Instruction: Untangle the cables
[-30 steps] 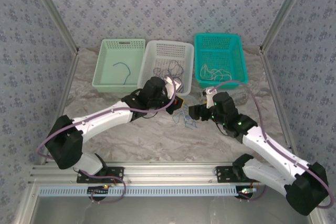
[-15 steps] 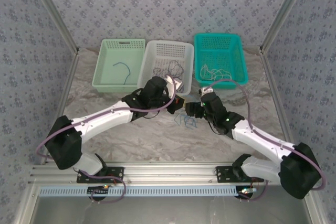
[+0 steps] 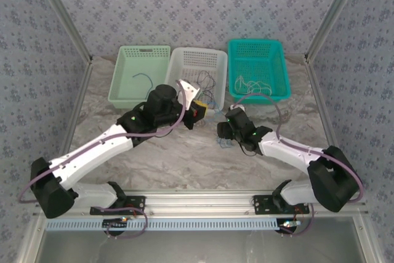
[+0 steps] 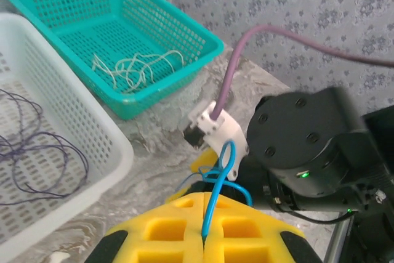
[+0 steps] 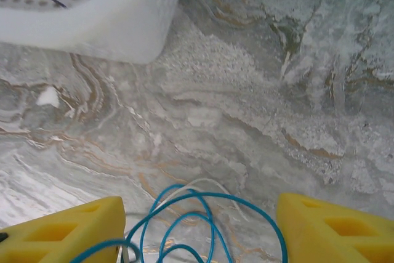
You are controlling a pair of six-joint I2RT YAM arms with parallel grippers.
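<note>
Both arms have swung leftward, and now the left gripper (image 4: 203, 231) pinches a blue cable (image 4: 217, 189) that rises from between its pressed-together fingers, while the right gripper (image 5: 200, 226) stands spread, blue loops (image 5: 184, 198) lying on the table (image 5: 258, 97) between its fingers.

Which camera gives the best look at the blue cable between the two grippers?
Right wrist: the blue cable loops large and sharp on the marble inside the open right gripper. Left wrist shows one strand clamped in the left gripper. Top external: a tiny tangle.
</note>
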